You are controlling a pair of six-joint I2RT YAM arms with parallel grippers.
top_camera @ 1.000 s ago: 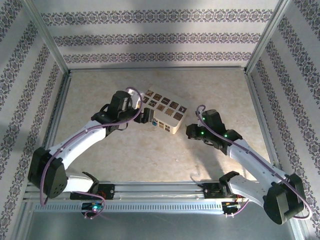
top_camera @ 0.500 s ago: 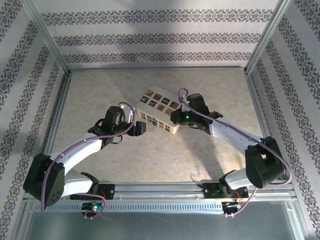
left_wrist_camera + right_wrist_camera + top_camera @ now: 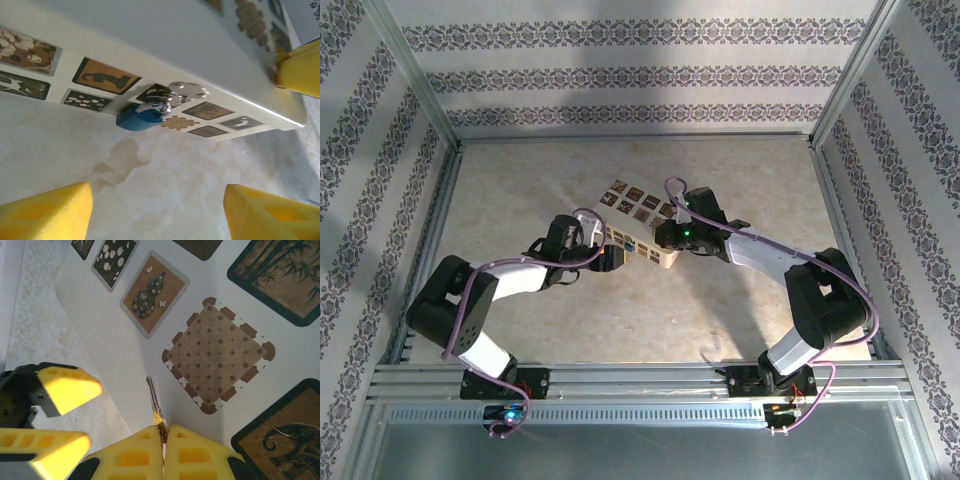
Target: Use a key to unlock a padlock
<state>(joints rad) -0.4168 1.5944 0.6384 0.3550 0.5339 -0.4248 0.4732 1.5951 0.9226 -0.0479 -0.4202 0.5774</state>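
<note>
key (image 3: 154,399): long axis in line with right gripper (image 3: 164,440), tip pointing away, over box (image 3: 240,300) top
padlock (image 3: 142,116): on box's side wall
right gripper: pinched on key
left gripper (image 3: 160,215): fingers wide apart, empty

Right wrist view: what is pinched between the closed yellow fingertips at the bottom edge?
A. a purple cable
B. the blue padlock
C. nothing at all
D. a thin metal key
D: the right hand is shut on the key, whose thin blade sticks out from between the fingertips over the top of the cream box.
</note>
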